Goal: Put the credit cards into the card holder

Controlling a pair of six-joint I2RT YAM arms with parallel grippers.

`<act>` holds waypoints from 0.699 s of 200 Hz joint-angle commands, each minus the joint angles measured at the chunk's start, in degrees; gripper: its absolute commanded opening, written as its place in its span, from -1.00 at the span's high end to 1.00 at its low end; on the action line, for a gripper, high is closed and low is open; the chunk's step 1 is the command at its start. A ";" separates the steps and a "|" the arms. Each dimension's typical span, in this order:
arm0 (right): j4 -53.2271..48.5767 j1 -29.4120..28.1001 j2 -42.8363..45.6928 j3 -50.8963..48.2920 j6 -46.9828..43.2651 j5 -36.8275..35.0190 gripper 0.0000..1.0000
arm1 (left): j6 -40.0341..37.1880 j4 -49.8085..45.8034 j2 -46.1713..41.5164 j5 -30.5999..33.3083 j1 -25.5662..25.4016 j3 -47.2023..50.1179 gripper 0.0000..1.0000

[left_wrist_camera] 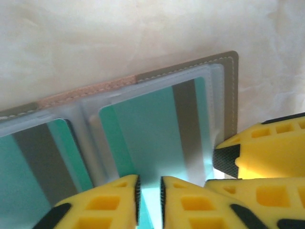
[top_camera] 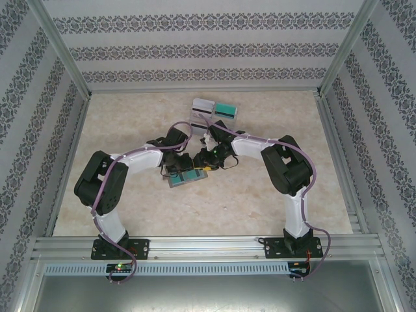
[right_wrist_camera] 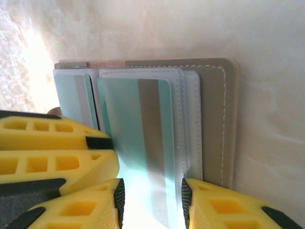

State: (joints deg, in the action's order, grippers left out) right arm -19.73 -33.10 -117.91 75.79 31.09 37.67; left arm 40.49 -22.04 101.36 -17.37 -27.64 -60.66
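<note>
The tabletop (top_camera: 130, 208) is a pale, cream marbled surface with patterned wall panels (top_camera: 195, 52) on three sides and a metal rail (top_camera: 208, 246) along its near edge. Near its middle the card holder (top_camera: 185, 177) lies open and flat, with teal credit cards (left_wrist_camera: 143, 129) showing in its clear pockets. Close to the far edge, about midway along it, sits a small group of cards (top_camera: 214, 112), white-grey and teal.

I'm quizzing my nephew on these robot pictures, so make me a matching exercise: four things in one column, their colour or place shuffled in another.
1 card holder
2 card at the holder
3 right claw
4 spare cards

A far side of the table
B yellow, black pads
C grey-brown, lying open
D teal, grey stripe

Pairs: 1-C, 2-D, 3-B, 4-A
</note>
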 commanded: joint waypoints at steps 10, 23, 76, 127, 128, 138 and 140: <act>0.32 0.11 -0.22 -1.34 -1.34 0.29 0.21 | -3.04 -4.37 -3.48 2.01 0.08 -3.28 0.48; 0.19 0.06 -0.14 -1.35 -1.43 0.29 0.21 | -3.43 -5.57 -4.08 3.20 0.25 -3.44 0.48; -0.09 0.23 0.49 -1.17 -1.39 0.30 0.21 | -3.37 -6.83 -1.65 3.87 0.39 -4.26 0.73; -0.57 0.36 2.55 -0.49 -1.04 0.65 0.21 | -2.47 -8.14 1.14 5.98 0.48 -5.00 1.00; -0.57 0.34 2.57 -0.48 -1.03 0.61 0.21 | -2.45 -8.17 1.22 6.05 0.48 -5.04 1.00; -0.87 0.32 2.90 0.00 -1.13 0.66 0.20 | -2.60 -8.96 1.70 6.81 0.48 -5.31 1.00; -1.00 0.32 2.93 0.05 -1.14 0.65 0.21 | -2.61 -9.09 1.79 6.93 0.48 -5.33 1.00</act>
State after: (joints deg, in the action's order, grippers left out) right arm -19.31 -33.12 -117.58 75.48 30.89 37.98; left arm 37.80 -27.92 101.82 -12.75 -27.64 -64.34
